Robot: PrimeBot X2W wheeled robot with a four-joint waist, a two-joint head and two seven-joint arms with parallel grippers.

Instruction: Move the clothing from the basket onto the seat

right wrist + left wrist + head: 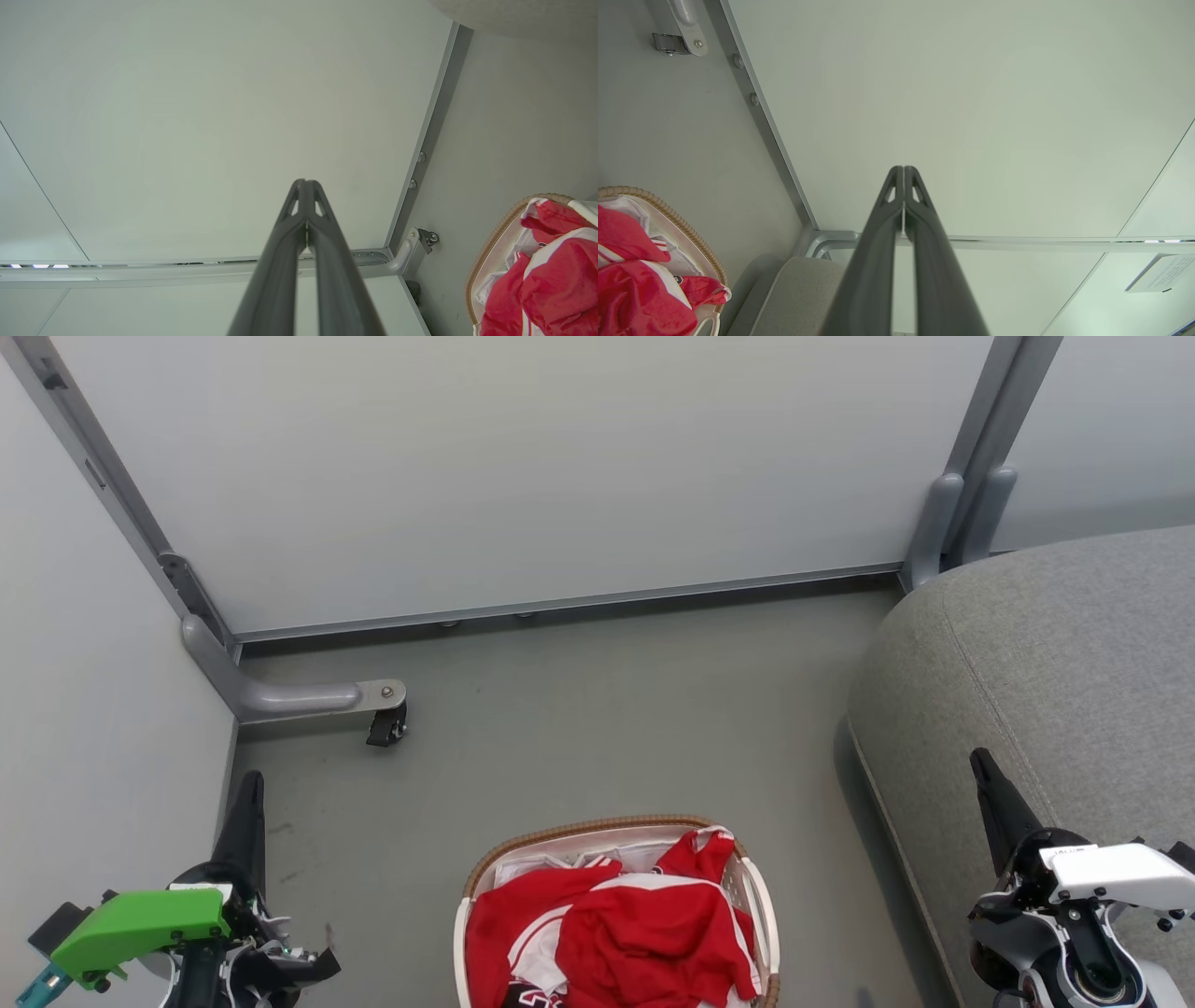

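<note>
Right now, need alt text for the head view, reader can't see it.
White basket with a brown woven rim, heaped with red-and-white clothing, sits on the grey floor at bottom centre. A large grey seat stands at right. The left tool and right tool, both shut, point up from the lower corners toward pale partition panels.

Bright, even light; soft shadows; sharp pictures.

Grey floor (607, 709) under the basket (597, 822), the seat (1074, 644) and a castor foot (303, 698).
</note>
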